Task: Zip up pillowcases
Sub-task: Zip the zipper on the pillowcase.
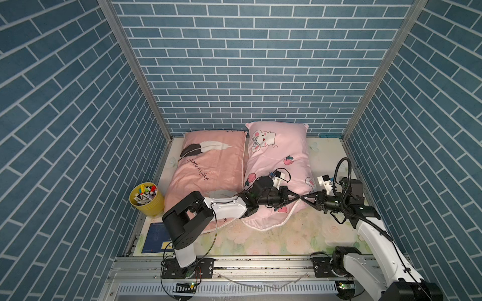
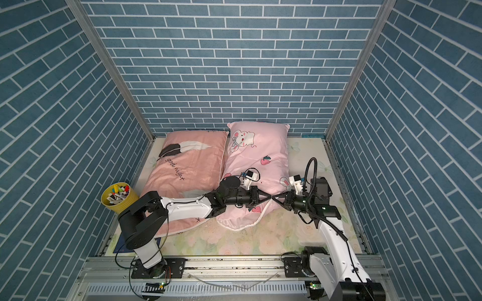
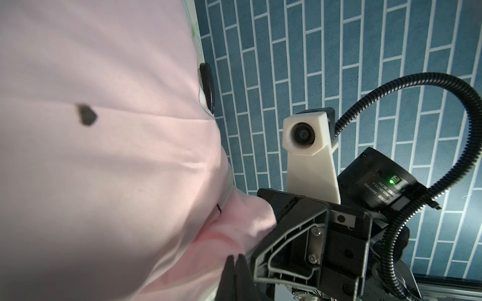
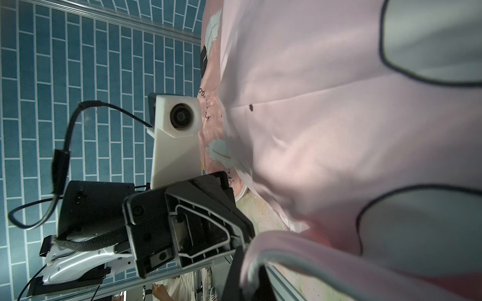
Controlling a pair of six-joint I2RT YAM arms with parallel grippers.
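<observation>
Two pillowcases lie side by side on the bed in both top views. The salmon one with feathers and "good night" (image 1: 208, 166) is on the left. The pale pink one with the mouse (image 1: 279, 156) is on the right. My two grippers meet tip to tip at the pale pink pillowcase's near right edge. The left gripper (image 1: 296, 197) (image 3: 236, 258) is shut, with its tips against the pink fabric; whether anything thin is pinched does not show. The right gripper (image 1: 303, 197) (image 4: 250, 276) is shut on a fold of that pillowcase's piped edge.
A yellow bucket of small coloured items (image 1: 147, 199) stands at the near left, with a dark blue booklet (image 1: 155, 238) in front of it. The pale floral sheet (image 1: 300, 234) covers the bed. Blue brick walls close in three sides, and a metal rail (image 1: 260, 263) runs along the front.
</observation>
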